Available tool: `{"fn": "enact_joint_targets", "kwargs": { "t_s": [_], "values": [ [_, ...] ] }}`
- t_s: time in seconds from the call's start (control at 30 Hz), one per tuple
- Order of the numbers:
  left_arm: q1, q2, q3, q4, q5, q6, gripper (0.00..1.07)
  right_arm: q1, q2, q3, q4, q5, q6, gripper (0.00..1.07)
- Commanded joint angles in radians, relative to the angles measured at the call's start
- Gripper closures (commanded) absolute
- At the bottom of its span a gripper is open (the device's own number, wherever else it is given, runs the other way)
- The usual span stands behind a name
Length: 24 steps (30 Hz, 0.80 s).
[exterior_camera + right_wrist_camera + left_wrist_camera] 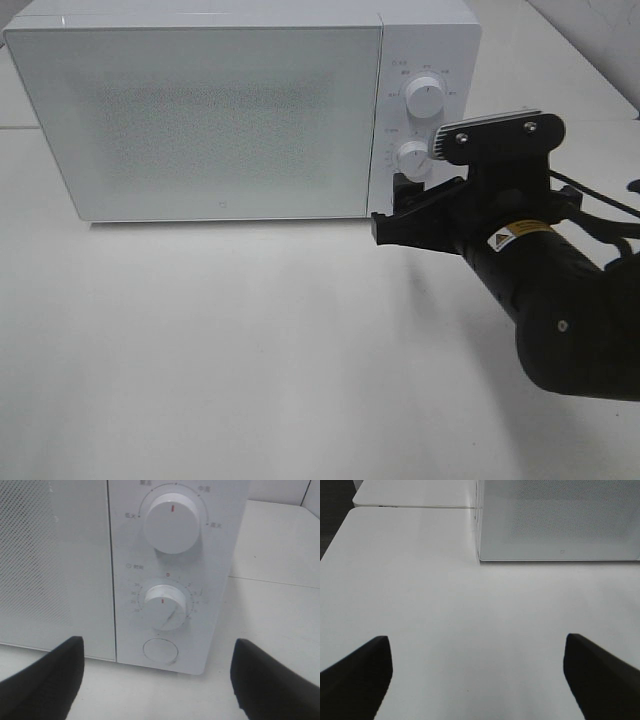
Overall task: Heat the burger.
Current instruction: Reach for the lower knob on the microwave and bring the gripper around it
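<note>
The burger is out of view in all three views. A white microwave (200, 120) stands at the back of the table with its door shut. My right gripper (402, 205) hovers just in front of its control panel, below the lower knob (412, 158), open and empty. The right wrist view has the upper knob (171, 522), the lower timer knob (166, 607) and a round button (160, 651) straight ahead, with the right gripper (157, 680) spread wide. My left gripper (477, 675) is open over bare table, well back from the microwave (560, 525).
The white table (250, 350) stretches in front of the microwave. A second white table top (410, 495) adjoins behind a seam on the left. The right arm's black body (560, 310) fills the right side of the high view.
</note>
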Motion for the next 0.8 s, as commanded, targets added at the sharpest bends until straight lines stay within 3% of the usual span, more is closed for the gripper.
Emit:
{"fn": "enact_joint_targets", "kwargs": {
  "t_s": [0.03,0.17,0.5,0.8],
  "values": [
    [-0.001,-0.027,0.004,-0.011,-0.012,-0.005,0.19,0.004,0.038,-0.048,0.012,0.001,0.000,0.24],
    [-0.001,-0.027,0.004,-0.011,-0.012,-0.005,0.19,0.004,0.082,-0.109,0.079,-0.006,-0.008,0.21],
    [-0.001,-0.027,0.004,-0.011,-0.012,-0.005,0.19,0.001,0.180,-0.204,0.079,-0.040,-0.014,0.23],
    [-0.001,-0.027,0.004,-0.011,-0.012,-0.005,0.19,-0.085,0.259,-0.305,0.039,-0.016,-0.005,0.25]
  ]
}}
